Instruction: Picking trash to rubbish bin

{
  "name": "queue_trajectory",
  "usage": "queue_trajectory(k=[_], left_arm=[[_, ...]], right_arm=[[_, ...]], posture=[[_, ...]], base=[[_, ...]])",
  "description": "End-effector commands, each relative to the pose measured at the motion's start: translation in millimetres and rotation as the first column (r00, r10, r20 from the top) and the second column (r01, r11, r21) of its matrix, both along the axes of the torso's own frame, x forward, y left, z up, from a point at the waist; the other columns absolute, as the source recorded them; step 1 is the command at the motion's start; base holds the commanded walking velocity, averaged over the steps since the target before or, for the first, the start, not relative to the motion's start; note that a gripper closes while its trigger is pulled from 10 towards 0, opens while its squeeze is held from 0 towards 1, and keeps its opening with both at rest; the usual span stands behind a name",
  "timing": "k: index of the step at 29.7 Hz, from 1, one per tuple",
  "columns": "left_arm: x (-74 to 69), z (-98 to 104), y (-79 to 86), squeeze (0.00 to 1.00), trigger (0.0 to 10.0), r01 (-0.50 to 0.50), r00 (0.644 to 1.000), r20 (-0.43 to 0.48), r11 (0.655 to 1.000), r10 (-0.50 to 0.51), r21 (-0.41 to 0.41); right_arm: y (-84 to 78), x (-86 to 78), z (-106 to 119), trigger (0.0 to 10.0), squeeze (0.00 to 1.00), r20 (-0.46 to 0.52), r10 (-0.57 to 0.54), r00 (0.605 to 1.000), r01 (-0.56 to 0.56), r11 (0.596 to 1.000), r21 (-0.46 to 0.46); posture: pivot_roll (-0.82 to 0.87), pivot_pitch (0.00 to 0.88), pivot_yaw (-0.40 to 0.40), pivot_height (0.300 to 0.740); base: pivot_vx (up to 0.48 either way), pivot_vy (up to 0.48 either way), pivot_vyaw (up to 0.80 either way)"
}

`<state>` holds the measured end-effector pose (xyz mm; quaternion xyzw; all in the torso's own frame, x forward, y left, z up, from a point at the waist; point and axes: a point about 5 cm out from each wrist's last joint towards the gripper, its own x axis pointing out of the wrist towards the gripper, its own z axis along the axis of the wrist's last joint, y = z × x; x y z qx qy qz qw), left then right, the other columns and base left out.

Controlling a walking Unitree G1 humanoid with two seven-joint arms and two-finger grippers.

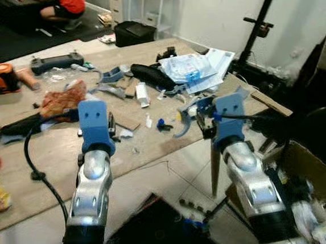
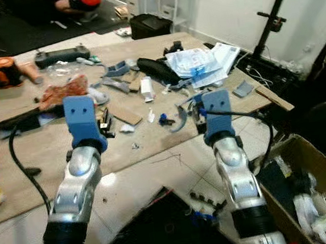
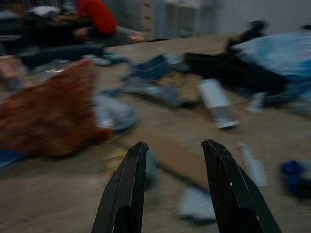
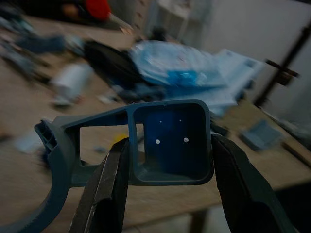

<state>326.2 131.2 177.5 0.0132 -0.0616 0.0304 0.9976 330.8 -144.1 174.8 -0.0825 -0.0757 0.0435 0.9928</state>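
My right gripper (image 4: 170,141) is shut on a blue-grey plastic part (image 4: 167,138), a hollow square box with a curved arm (image 1: 184,123). It holds the part well above the wooden table's (image 1: 154,148) near right edge. My left gripper (image 3: 175,145) is open and empty, over the table in front of a flat cardboard piece (image 1: 127,121) and a crumpled brown bag (image 3: 48,111). Scattered over the table are a white tube (image 1: 142,94), small blue bits (image 1: 162,124) and grey plastic scraps (image 1: 112,75). A cardboard box (image 2: 312,163) serving as the bin stands on the floor at my right, with trash inside.
A black pouch (image 1: 150,74), blue plastic packets (image 1: 190,68) and papers lie at the table's far right. An orange tape measure (image 1: 2,76), a dark controller (image 1: 55,62) and a black cable (image 1: 38,161) are on the left. A person in red (image 1: 64,5) sits beyond. A black stand (image 1: 257,28) rises at right.
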Motion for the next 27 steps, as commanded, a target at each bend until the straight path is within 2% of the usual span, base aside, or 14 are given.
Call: queue_trajectory(k=[1,7,15,27], left_arm=[[-2.5,-3,-6.3,0.00,10.0,0.015,1.000,-0.010,1.000,-0.015,-0.006],[0.4,2,-12.0,0.00,10.0,0.046,0.999,0.001,0.999,-0.046,0.002],[2.0,8,-12.5,0.00,10.0,0.082,0.996,0.015,0.996,-0.082,0.039],[-0.1,5,-16.8,0.00,10.0,0.151,0.988,-0.003,0.986,-0.152,0.066]], right_arm=[[-1.9,0.1,2,10.0,0.00,0.003,-0.003,1.000,0.003,1.000,0.008],[-10.6,-2.0,1,10.0,0.00,-0.003,-0.033,0.999,0.033,0.999,0.019],[-12.4,-5.2,-4,10.0,0.00,-0.017,-0.055,0.998,0.056,0.997,0.047],[-15.6,-11.4,-10,10.0,0.00,-0.031,-0.083,0.996,0.085,0.994,0.071]], posture=[[0.04,0.090,-0.108,0.740],[0.03,0.090,-0.097,0.740],[0.05,0.091,-0.056,0.740],[0.05,0.085,-0.022,0.740]], base=[[0.000,0.000,-0.80],[0.000,0.000,-0.80],[0.000,0.000,-0.80],[0.000,0.000,-0.80]])
